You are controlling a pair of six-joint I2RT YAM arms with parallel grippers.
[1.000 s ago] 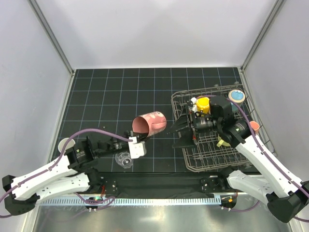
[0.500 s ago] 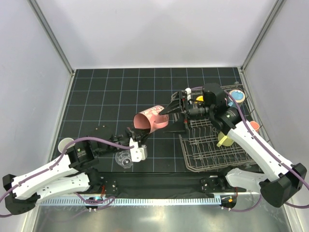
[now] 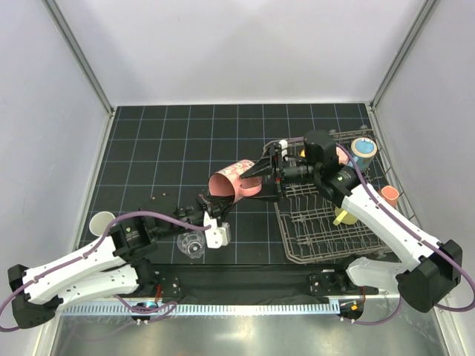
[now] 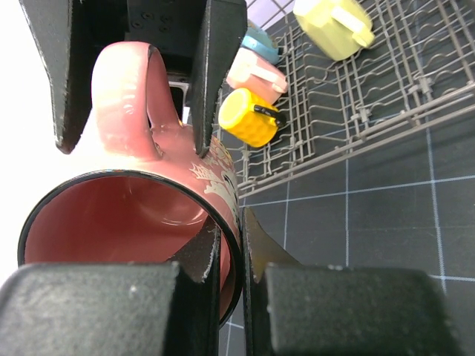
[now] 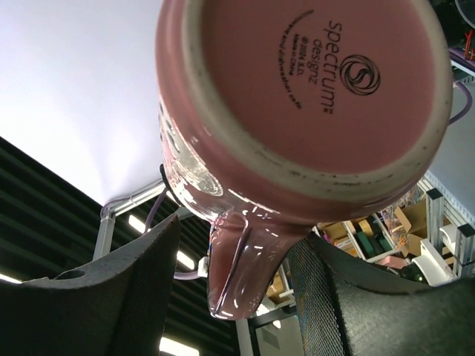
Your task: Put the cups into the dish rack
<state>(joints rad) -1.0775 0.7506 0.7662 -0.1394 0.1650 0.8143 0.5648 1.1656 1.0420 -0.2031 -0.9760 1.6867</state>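
Left gripper (image 4: 228, 251) pinching rim of glossy pink ceramic mug (image 3: 230, 185). Mug on its side in air between arms, just left of grey wire dish rack (image 3: 320, 231). Right gripper (image 3: 261, 176) spread either side of mug handle (image 4: 152, 89), gap visible. Likely a handover, since rack sits on right arm's side.

Count:
- one mug held
- four in rack:
  - pale yellow mug (image 4: 334, 26)
  - yellow mug (image 4: 249, 119)
  - small pink mug (image 4: 256, 70)
  - blue cup (image 4: 260, 37)
- three outside rack:
  - clear glass tumbler (image 3: 191, 245)
  - pale cup (image 3: 99, 221)
  - orange cup (image 3: 390, 195)

rack (image 3: 312, 239) near rows open; mugs (image 3: 364, 147) crowd far end
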